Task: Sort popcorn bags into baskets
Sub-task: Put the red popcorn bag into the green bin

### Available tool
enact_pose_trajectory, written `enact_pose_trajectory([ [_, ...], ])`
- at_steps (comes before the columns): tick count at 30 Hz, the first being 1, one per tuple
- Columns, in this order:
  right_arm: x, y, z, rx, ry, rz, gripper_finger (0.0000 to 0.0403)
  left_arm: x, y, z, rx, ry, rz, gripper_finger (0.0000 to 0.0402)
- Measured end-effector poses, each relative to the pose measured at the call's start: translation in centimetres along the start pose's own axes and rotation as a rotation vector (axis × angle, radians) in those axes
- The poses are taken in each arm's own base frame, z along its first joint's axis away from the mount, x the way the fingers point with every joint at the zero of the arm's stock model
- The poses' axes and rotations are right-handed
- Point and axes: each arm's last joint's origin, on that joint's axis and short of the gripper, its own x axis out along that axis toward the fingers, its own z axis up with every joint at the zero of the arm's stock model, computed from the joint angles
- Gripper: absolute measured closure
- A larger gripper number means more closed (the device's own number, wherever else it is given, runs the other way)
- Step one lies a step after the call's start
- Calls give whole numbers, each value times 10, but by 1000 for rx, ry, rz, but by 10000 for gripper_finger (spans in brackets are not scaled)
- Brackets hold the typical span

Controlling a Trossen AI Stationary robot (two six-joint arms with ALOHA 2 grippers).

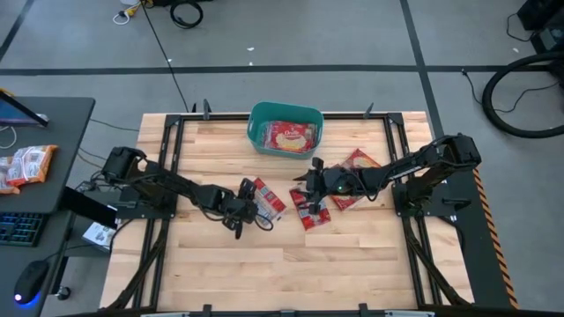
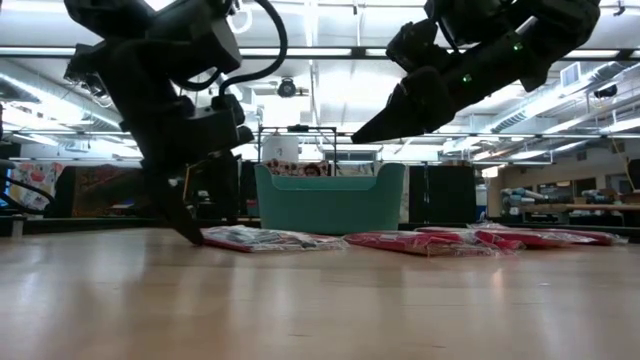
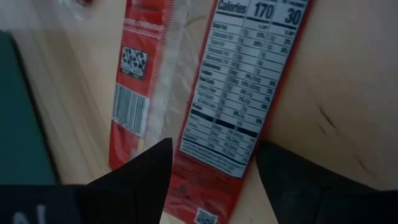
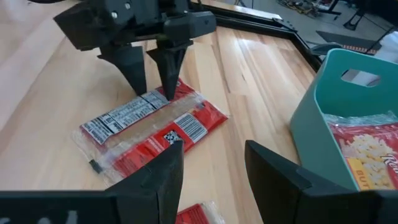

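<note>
A teal basket [image 1: 257, 132] stands at the table's far middle with a squarish popcorn bag [image 1: 292, 136] lying in it. A narrow red popcorn bag [image 1: 267, 199] lies flat on the wood, print side up. My left gripper [image 3: 214, 149] is open, pointing down, with its fingers at table level on either side of that bag's end [image 3: 208, 180]. My right gripper [image 4: 211, 149] is open and empty, raised above the table [image 2: 385, 122], near more red bags [image 1: 310, 210] and a larger one [image 1: 356, 167]. The basket also shows in the right wrist view [image 4: 323, 118]. My left gripper stands open over the narrow bag's end [image 3: 208, 180], fingers pointing down and set across the bag. One finger [image 3: 140, 177] covers the barcode half's edge. The bag lies flat on the table. Whether the fingers touch it I cannot tell.
Black frame rails [image 1: 167, 150] run along the table's left, right and far sides. A dark desk at the left holds orange-edged packets [image 1: 26, 165], a keyboard and a mouse. Bare wood [image 1: 282, 269] lies toward the near edge.
</note>
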Motion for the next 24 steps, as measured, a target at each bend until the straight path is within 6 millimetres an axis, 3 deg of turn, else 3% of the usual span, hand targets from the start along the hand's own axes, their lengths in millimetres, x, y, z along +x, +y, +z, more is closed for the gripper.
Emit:
enact_pose_trajectory([
  [6,-1,3,1,-3,-3,9,228,3,3,-4,-16,-3,-52,194],
  [16,-1,6,1,-10,-6,53,227,3,-1,-4,-15,0,-78,344],
  [19,-2,10,1,-42,-19,140,227,3,-1,-4,-116,6,-77,388],
  [24,-5,21,2,-147,-38,192,227,-1,4,-6,-280,-17,-114,396],
])
